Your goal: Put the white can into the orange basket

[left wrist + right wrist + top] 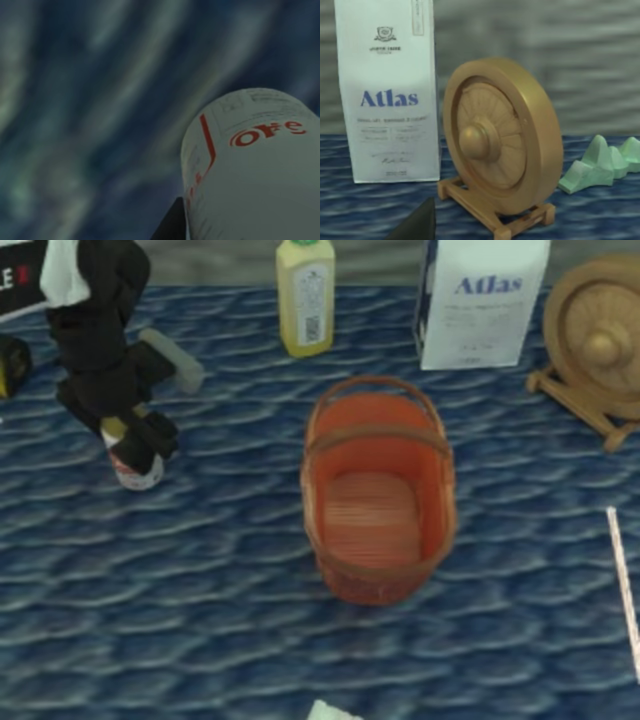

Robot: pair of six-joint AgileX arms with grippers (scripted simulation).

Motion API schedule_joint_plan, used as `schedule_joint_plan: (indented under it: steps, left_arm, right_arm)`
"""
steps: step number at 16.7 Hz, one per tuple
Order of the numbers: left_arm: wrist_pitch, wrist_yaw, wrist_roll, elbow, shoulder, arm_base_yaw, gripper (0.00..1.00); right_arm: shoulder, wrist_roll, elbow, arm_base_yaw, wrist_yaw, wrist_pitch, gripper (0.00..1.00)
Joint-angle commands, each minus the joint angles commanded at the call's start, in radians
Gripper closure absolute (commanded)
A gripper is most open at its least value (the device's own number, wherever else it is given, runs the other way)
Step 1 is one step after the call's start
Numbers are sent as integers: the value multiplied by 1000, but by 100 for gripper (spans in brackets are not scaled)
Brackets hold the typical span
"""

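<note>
The white can is a small cylinder with red logo marks on its wall and a dull yellow-gold top, and it stands at the left side of the blue rippled table, well apart from the orange basket. The left wrist view shows its white wall close up, with red lettering and a red line on it, and one dark finger right beside it. The left gripper sits over the can with a finger on either side, pinching it near the top. The orange basket is oval and woven, with an arched handle across its top, and it stands open near the middle of the table. Behind it at the far edge stand a pale-yellow bottle and a white "Atlas" carton, with a round wooden wheel on its stand at the right. The right wrist view looks at the carton, the wheel and a pale green jagged piece; of the right gripper only a dark tip shows, so whether it is spread or closed I cannot tell.
</note>
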Motion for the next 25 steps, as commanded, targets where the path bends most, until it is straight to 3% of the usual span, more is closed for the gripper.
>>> schedule_joint_plan:
  steps: [10,13,15,18,25]
  left_arm:
    - [0,0,1,0,-1,1,100]
    - [58,50,-17,-14,-3,-8,100]
    - [148,121,-47,-33,-8,-17,100]
    - [352,272,-115,-77,-19,-33,100]
    - [1028,733,-337,-243,-77,-82,100]
  right_arm:
    - [0,0,0,0,0,0,0]
    - [0,0,0,0,0,0,0]
    - [0,0,0,0,0,0,0]
    - [0,0,0,0,0,0,0]
    - [0,0,0,0,0,0,0]
